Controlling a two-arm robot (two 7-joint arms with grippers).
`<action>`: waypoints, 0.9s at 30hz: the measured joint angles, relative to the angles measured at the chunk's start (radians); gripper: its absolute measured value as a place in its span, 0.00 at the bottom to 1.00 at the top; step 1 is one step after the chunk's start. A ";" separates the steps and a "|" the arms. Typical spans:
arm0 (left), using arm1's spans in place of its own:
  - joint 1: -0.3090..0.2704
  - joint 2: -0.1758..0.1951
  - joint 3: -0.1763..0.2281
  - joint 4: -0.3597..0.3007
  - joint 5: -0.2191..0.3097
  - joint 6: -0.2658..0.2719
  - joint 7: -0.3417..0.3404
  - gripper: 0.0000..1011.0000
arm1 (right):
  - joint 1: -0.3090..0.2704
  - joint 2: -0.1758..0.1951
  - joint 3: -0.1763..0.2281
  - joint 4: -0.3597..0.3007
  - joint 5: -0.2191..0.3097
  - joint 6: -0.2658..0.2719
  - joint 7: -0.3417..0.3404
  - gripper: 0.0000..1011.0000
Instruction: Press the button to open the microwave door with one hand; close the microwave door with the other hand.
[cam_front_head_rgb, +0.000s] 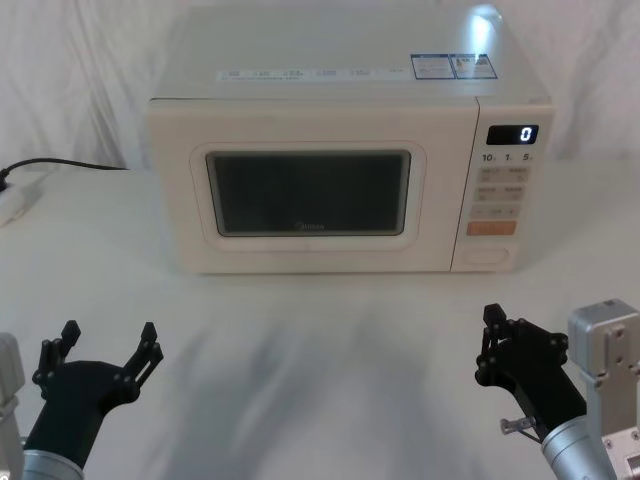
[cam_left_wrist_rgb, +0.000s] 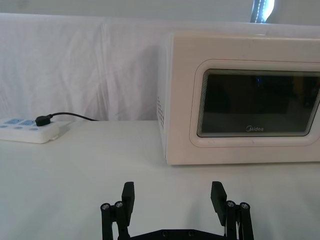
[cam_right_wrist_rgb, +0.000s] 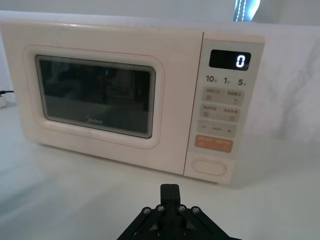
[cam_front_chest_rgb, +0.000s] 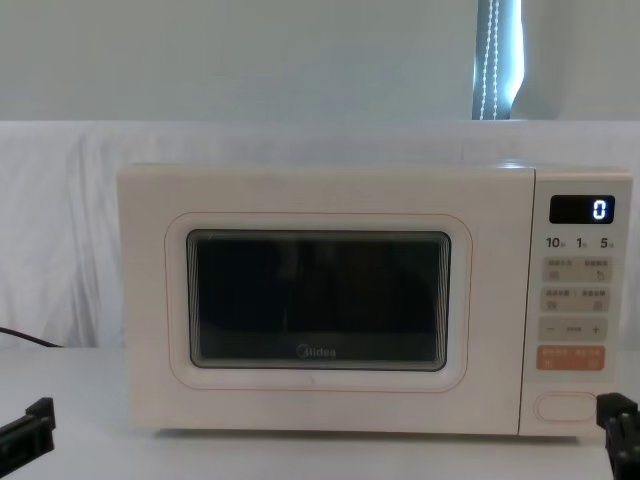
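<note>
Microwave (cam_front_head_rgb: 330, 170) stands at the back of our white table (cam_front_head_rgb: 320, 360), its door (cam_front_head_rgb: 310, 192) shut flush and the display (cam_front_head_rgb: 512, 134) reading 0. Button (cam_front_head_rgb: 487, 255) sits lowest on the right-hand panel, under the orange key (cam_front_head_rgb: 491, 228). Our left gripper (cam_front_head_rgb: 105, 345) waits near left, fingers spread. Our right gripper (cam_front_head_rgb: 491, 345) hovers in front of the panel, fingers pressed together.

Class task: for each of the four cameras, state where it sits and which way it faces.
Head: high, looking down at the microwave; left gripper and right gripper low.
Left wrist: faces the microwave door; open fingers.
Right wrist: faces the button; shut fingers.
Chest: low, level, facing the front.
All share the door.
</note>
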 joint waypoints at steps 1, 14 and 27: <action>0.000 0.000 0.000 0.000 0.000 0.000 0.000 0.99 | 0.000 -0.002 0.003 -0.002 -0.001 0.003 0.001 0.00; 0.000 0.000 0.000 0.000 0.000 0.000 0.000 0.99 | 0.036 -0.041 0.036 -0.023 -0.045 0.132 0.004 0.00; 0.000 0.000 0.000 0.000 0.000 0.000 0.000 0.99 | 0.113 -0.102 0.084 0.014 -0.060 0.273 -0.004 0.00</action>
